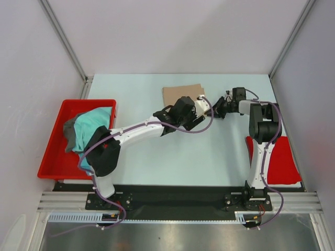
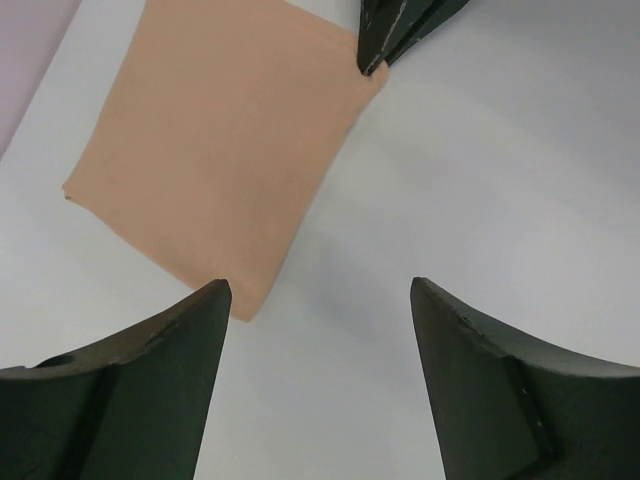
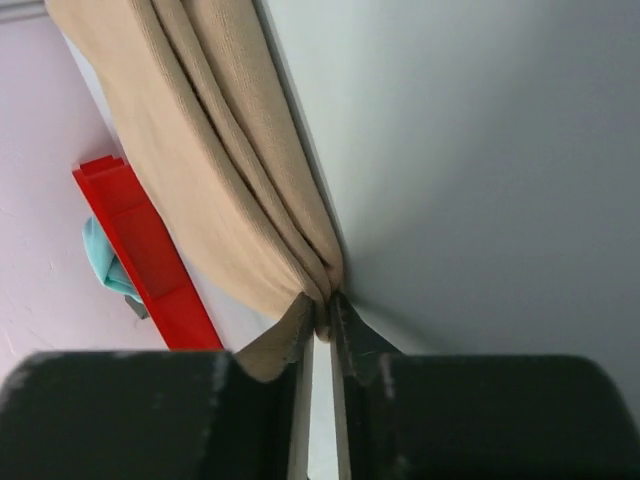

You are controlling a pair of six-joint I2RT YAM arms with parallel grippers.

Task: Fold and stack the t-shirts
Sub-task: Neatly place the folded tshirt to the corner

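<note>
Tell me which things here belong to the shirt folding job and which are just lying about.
Job: tan t-shirt, folded, corner pinched by the right gripper; teal t-shirt and dark grey t-shirt, heaped in the red tray; red t-shirt, folded, beside the right arm.
Lying about: red tray.

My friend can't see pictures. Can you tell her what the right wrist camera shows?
The right gripper pinches a corner of the folded tan t-shirt, which lies on the pale table. Far behind it stands a red tray with a bit of the teal t-shirt showing.
</note>
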